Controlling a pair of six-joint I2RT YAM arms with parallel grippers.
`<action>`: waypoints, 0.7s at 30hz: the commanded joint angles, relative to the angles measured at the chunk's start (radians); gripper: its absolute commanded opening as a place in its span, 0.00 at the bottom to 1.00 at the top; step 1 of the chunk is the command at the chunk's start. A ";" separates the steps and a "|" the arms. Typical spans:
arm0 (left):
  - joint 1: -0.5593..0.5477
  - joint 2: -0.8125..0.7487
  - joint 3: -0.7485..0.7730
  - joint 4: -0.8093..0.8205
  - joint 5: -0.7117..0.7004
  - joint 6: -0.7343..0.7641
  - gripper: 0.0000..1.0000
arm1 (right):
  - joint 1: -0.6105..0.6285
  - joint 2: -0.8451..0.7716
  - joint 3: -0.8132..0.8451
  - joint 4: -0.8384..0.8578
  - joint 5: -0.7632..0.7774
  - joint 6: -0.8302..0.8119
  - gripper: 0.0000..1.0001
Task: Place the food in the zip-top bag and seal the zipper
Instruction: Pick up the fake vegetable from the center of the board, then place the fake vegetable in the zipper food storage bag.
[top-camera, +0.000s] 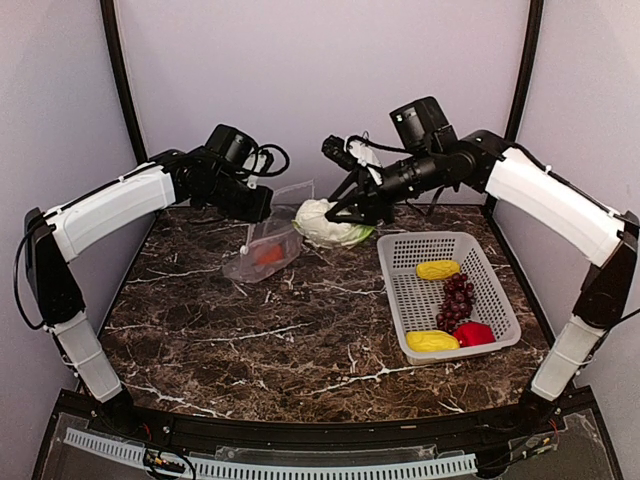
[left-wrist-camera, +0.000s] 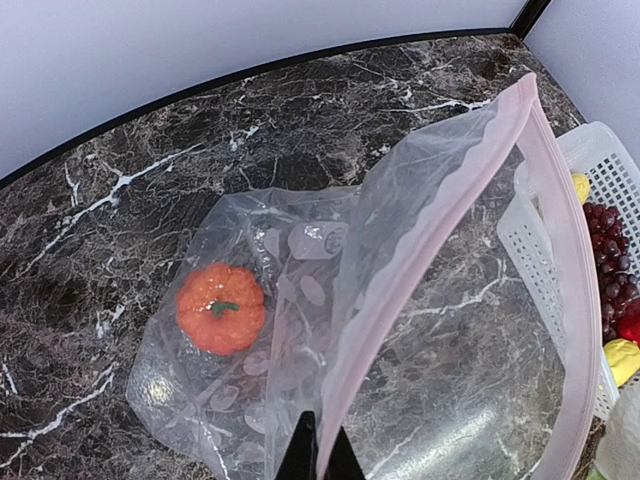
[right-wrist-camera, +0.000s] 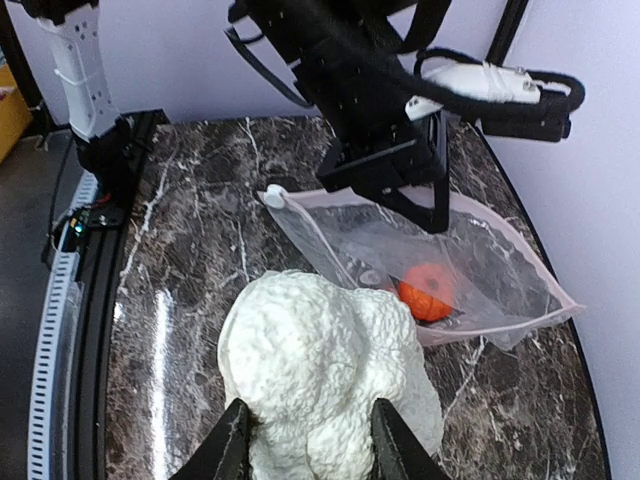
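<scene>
cauliflower (right-wrist-camera: 320, 370) clamped in raised right hand (right-wrist-camera: 305, 442) beside zip-top bag (top-camera: 268, 252); left hand (left-wrist-camera: 318, 458) pinches zipper (left-wrist-camera: 430, 250), mouth held open.

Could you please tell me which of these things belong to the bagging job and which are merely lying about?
Belonging to the job:
bag
zipper
pumpkin, already in the bag
cauliflower

Just lying about:
far yellow piece
near yellow piece
grapes
pepper
basket
table
</scene>
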 joint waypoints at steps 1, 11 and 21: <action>0.008 -0.062 0.010 -0.008 0.037 -0.008 0.01 | -0.048 0.036 0.100 0.020 -0.233 0.107 0.35; 0.008 -0.060 0.058 -0.050 0.193 0.034 0.01 | -0.073 0.153 0.261 0.125 -0.327 0.076 0.34; 0.011 -0.048 0.147 -0.124 0.332 0.062 0.01 | -0.065 0.199 0.346 0.112 -0.317 -0.061 0.34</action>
